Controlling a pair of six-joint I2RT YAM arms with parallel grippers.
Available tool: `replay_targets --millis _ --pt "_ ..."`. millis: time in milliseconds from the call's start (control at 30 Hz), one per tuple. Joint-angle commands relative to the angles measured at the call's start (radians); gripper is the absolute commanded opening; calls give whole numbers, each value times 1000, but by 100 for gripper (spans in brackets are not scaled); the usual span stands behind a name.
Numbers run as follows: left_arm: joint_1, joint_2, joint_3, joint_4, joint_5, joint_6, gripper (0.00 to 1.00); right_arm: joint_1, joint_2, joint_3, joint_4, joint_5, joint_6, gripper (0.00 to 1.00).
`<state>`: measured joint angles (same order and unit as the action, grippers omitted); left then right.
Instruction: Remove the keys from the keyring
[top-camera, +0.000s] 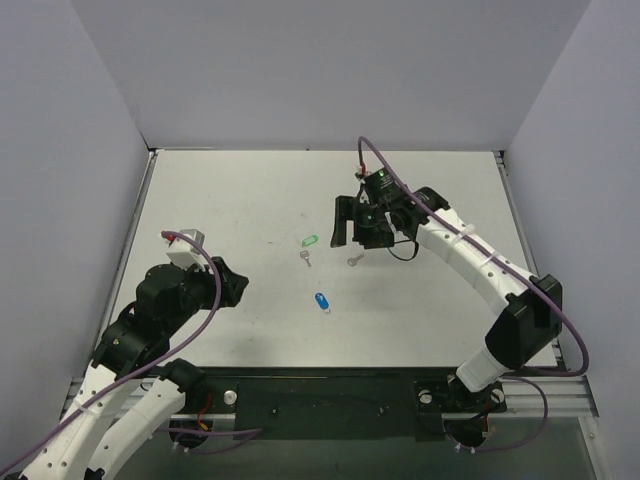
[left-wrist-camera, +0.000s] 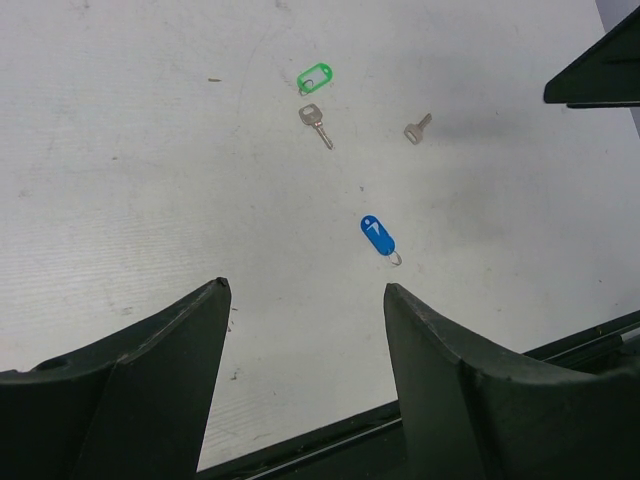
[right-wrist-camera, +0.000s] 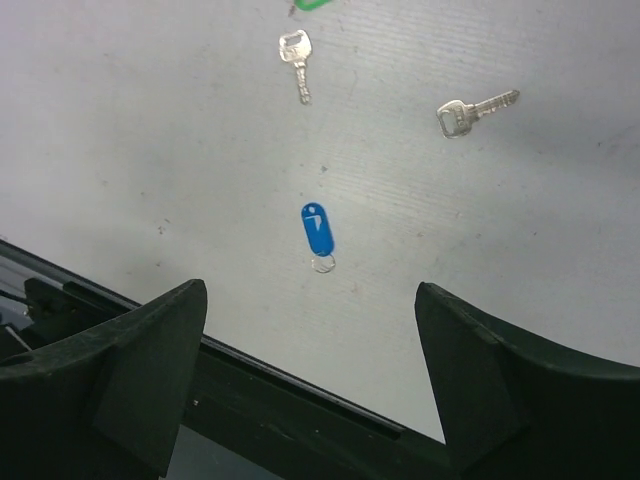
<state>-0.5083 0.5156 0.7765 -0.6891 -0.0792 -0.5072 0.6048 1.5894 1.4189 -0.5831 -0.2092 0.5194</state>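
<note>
The key (top-camera: 353, 261) lies flat on the table (top-camera: 210, 200), just on the near side of the right gripper (top-camera: 358, 230), whose jaws stand wide with nothing between them. The blue tag (top-camera: 321, 301), its ring (right-wrist-camera: 322, 265) bare, lies apart from the key, nearer and to the left. The left gripper (left-wrist-camera: 305, 290), also spread wide and empty, hangs well to the left of both. Left of the key, a green tag (top-camera: 309, 241) lies with a second key (top-camera: 306, 258) just on its near side.
</note>
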Motion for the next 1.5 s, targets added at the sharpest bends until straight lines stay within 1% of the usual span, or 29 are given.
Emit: replay_targets --millis 0,100,267,333,367,400,433,533,633,700,733,767,800,867,967,1000,1033,1067,1100,1200,1267,1300,1367,1467 --pt "5 -5 -2 45 -14 19 73 23 -103 96 -47 23 -13 82" --pt "5 -11 -3 46 -17 22 73 35 -144 126 -72 62 -27 84" --pt "5 -19 -6 49 -19 25 73 58 -265 132 -72 126 -62 87" --pt "5 -25 -11 54 -22 27 73 72 -330 102 -52 184 -85 88" --pt "5 -26 -14 57 -24 29 73 76 -356 85 -40 245 -96 88" --pt "5 -31 -17 65 -25 32 73 85 -405 36 -8 269 -117 88" --pt "5 -32 -22 71 -28 33 73 95 -437 2 12 328 -131 88" --pt "5 -37 -28 85 -27 38 73 98 -561 -153 84 430 -118 88" --pt "5 -46 -34 92 -22 42 73 98 -647 -241 98 672 -46 88" --pt "5 -51 -37 95 -21 44 73 98 -710 -363 144 801 -54 88" --pt "5 -49 -36 97 -21 45 73 96 -729 -392 198 824 -82 88" --pt "5 -51 -37 97 -19 44 73 95 -767 -455 227 855 -147 89" --pt "5 -51 -39 97 -19 45 73 95 -784 -483 274 885 -191 90" --pt "5 -49 -40 97 -17 45 73 84 -819 -553 305 974 -207 99" --pt "5 -48 -39 99 -14 50 73 14 -864 -684 376 987 -255 100" --pt "5 -49 -40 99 -14 50 73 3 -876 -714 438 1013 -259 100" --pt "5 -51 -39 99 -14 50 73 -14 -900 -786 513 1025 -269 100" --pt "5 -54 -39 97 -14 50 73 -26 -910 -820 552 1030 -286 100" --pt "5 -55 -42 99 -14 50 73 -30 -936 -897 651 1030 -324 100" --pt "5 -57 -43 103 -14 52 73 -52 -954 -1021 802 1025 -427 100" --pt "5 -58 -42 105 -13 55 73 -74 -938 -1080 879 1050 -455 100" --pt "5 -58 -43 105 -13 53 73 -83 -913 -1115 946 1056 -458 100" --pt "5 -57 -45 105 -11 55 73 -131 -866 -1164 1032 1016 -483 100" --pt "5 -55 -42 105 -11 53 73 -235 -772 -1209 1134 954 -429 100"
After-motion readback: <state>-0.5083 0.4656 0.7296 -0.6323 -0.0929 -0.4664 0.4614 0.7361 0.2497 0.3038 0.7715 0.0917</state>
